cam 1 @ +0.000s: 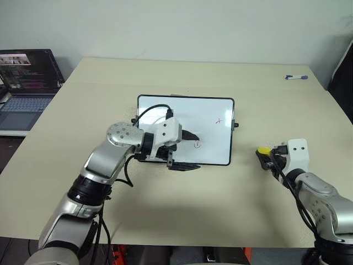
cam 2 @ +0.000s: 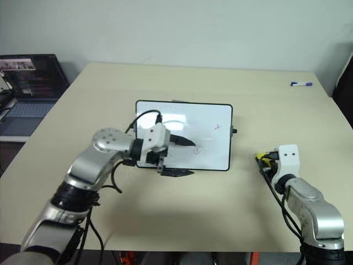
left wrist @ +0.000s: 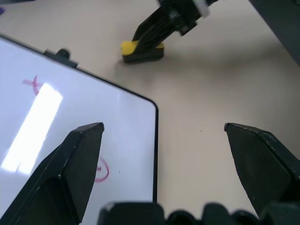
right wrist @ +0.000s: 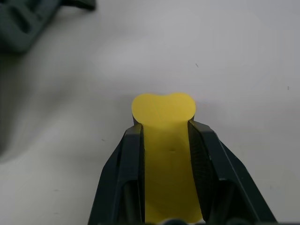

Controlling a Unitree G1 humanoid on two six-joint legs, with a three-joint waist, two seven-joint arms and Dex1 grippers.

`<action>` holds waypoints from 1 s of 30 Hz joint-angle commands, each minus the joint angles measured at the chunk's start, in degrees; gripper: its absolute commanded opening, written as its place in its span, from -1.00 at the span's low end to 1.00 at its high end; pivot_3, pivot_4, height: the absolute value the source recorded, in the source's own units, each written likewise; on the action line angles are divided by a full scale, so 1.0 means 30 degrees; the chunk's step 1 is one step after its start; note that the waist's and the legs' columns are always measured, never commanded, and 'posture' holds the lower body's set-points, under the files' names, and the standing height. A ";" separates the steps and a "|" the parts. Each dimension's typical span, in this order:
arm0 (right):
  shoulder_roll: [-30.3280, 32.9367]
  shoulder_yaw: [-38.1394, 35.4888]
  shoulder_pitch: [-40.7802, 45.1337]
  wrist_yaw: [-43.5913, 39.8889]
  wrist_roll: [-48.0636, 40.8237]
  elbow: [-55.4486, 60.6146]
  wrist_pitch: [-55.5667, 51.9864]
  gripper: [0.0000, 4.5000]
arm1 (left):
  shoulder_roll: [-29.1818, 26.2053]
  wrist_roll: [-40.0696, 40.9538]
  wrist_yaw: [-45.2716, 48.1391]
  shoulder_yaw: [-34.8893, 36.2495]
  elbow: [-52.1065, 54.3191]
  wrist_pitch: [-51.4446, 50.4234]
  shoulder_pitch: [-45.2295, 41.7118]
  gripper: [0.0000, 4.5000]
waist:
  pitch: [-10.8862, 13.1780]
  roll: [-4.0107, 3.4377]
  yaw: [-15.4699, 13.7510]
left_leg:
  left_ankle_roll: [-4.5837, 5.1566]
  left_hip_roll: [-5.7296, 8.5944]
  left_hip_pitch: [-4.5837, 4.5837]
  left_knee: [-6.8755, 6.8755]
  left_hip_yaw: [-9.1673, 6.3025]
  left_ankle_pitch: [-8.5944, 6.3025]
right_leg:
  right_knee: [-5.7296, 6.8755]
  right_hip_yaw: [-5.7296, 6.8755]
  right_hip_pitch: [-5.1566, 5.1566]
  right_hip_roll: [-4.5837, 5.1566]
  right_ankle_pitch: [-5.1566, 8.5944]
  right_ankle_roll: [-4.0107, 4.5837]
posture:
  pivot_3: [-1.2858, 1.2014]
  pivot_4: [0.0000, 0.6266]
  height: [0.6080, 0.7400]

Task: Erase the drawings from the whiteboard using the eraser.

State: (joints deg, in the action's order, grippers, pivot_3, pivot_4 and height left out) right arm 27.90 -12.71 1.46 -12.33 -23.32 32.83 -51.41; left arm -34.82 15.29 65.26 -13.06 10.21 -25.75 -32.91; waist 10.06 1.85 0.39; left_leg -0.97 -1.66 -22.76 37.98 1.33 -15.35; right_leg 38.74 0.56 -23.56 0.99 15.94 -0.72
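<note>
Clamping the bright yellow oblong eraser [right wrist: 161, 154] between both black fingers, the right gripper [cam 1: 271, 156] sits at the right of the frame on the beige table [cam 1: 182, 210], beside the small black-framed glossy whiteboard [cam 1: 212, 110]. At frame centre, the left gripper [cam 1: 186, 150] hangs wide open and empty over the board's lower edge. Two red drawings [left wrist: 33, 84] are visible: an x and a circled mark.

Arms: you see silver-grey rounded metal shells with black joint rings.
Wrists: white boxy housings; the right one carries two small dark holes.
Cables: black, looping loosely beside each forearm.
Left tool [cam 1: 186, 150]: two black tapered fingers.
Right tool [right wrist: 164, 131]: black fingers, ribbed inner pads.
</note>
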 commanded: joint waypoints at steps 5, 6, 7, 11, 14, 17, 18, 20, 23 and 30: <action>0.0094 0.1242 0.0880 -0.1528 -0.1569 0.4200 0.0699 -0.56 | 0.0475 -0.0303 -0.5006 0.1132 0.4209 -0.3760 0.1903 1.00 | 0.0001 0.0006 0.0003 | -0.0004 -0.0013 0.0017 0.0031 -0.0034 0.0002 | 0.0041 0.0019 0.0016 0.0033 0.0009 -0.0019 | 0.03 -0.52 1.00; 0.0216 0.1903 0.1715 -0.1437 -0.1141 0.4006 0.0867 -0.56 | 0.0523 -0.0453 -0.5442 0.0985 0.4444 -0.3938 0.2128 1.00 | 0.0001 0.0004 0.0002 | -0.0007 -0.0001 0.0030 0.0035 -0.0031 0.0005 | 0.0048 0.0019 0.0025 0.0032 0.0007 -0.0021 | 0.03 -0.52 1.00; 0.0289 0.2371 0.2296 -0.1350 -0.0824 0.3837 0.0993 -0.56 | 0.0536 -0.0531 -0.5742 0.0878 0.4593 -0.4060 0.2268 1.00 | 0.0001 0.0003 0.0046 | -0.0005 0.0007 0.0056 0.0037 -0.0018 0.0007 | 0.0049 0.0010 0.0042 0.0032 0.0007 -0.0023 | 0.03 -0.52 1.00; 0.0291 0.4757 0.5030 -0.0686 0.1279 0.1976 0.1507 -0.56 | 0.0185 -0.0418 -0.6011 0.0714 0.4974 -0.4489 0.2675 1.00 | -0.0001 0.0008 0.0045 | -0.0001 -0.0007 0.0125 0.0026 0.0005 0.0010 | 0.0049 -0.0012 0.0080 0.0030 0.0010 -0.0017 | 0.03 -0.52 1.00; 0.0351 0.6565 0.6709 -0.0378 0.3343 0.0127 0.2338 -0.56 | 0.0094 -0.0377 -0.6238 0.0761 0.5057 -0.4754 0.2834 1.00 | 0.0000 0.0007 0.0043 | -0.0001 -0.0004 0.0126 0.0020 0.0020 0.0010 | 0.0050 -0.0024 0.0071 0.0030 0.0002 0.0005 | 0.03 -0.52 1.00; 0.0175 0.7431 0.7646 -0.0283 0.4675 -0.1446 0.3115 -0.56 | 0.0094 -0.0081 -0.6303 0.0739 0.5344 -0.5078 0.3004 1.00 | -0.0001 0.0008 -0.0034 | 0.0000 0.0006 0.0100 0.0017 0.0014 0.0009 | 0.0041 -0.0012 0.0065 0.0030 -0.0037 0.0077 | 0.03 -0.52 1.00; 0.0053 0.7568 0.7892 -0.0279 0.4978 -0.1966 0.3355 -0.56 | 0.0075 -0.0004 -0.6271 0.0713 0.5479 -0.5122 0.3074 1.00 | -0.0001 0.0008 -0.0032 | 0.0000 0.0010 0.0089 0.0018 0.0012 0.0008 | 0.0037 -0.0007 0.0060 0.0030 -0.0038 0.0079 | 0.03 -0.52 1.00; 0.0039 0.7822 0.8077 -0.0505 0.5466 -0.2632 0.3708 -0.56 | -0.0008 -0.0015 -0.6253 0.0668 0.5622 -0.5112 0.3149 1.00 | -0.0001 0.0008 -0.0083 | 0.0000 0.0020 0.0038 0.0023 0.0016 0.0008 | 0.0035 -0.0012 0.0021 0.0035 -0.0042 0.0084 | 0.03 -0.52 1.00; 0.0563 0.8419 0.7778 -0.1367 0.6067 -0.3135 0.3897 -0.56 | -0.0121 0.0003 -0.6260 0.0674 0.5815 -0.5059 0.3319 1.00 | -0.0002 0.0009 -0.0085 | 0.0000 0.0019 0.0010 0.0026 0.0009 0.0008 | 0.0032 -0.0004 0.0002 0.0057 -0.0045 0.0087 | 0.03 -0.52 1.00; 0.1045 0.8876 0.7121 -0.2815 0.6582 -0.2885 0.3725 -0.56 | -0.0074 0.0178 -0.6291 0.0623 0.6061 -0.4974 0.3472 1.00 | -0.0005 0.0014 -0.0052 | 0.0002 -0.0003 0.0098 0.0029 -0.0003 0.0009 | 0.0065 0.0002 0.0054 0.0056 -0.0044 0.0087 | 0.03 -0.52 1.00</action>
State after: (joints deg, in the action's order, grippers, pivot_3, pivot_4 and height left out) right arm 31.03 14.45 22.83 -21.11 -5.11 24.08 -40.37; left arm -34.91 15.39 46.74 -11.06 25.70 -41.22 -22.26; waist 10.05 1.89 0.23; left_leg -0.96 -1.67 -22.45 38.07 1.33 -15.32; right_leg 38.94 0.56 -23.39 1.15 15.81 -0.46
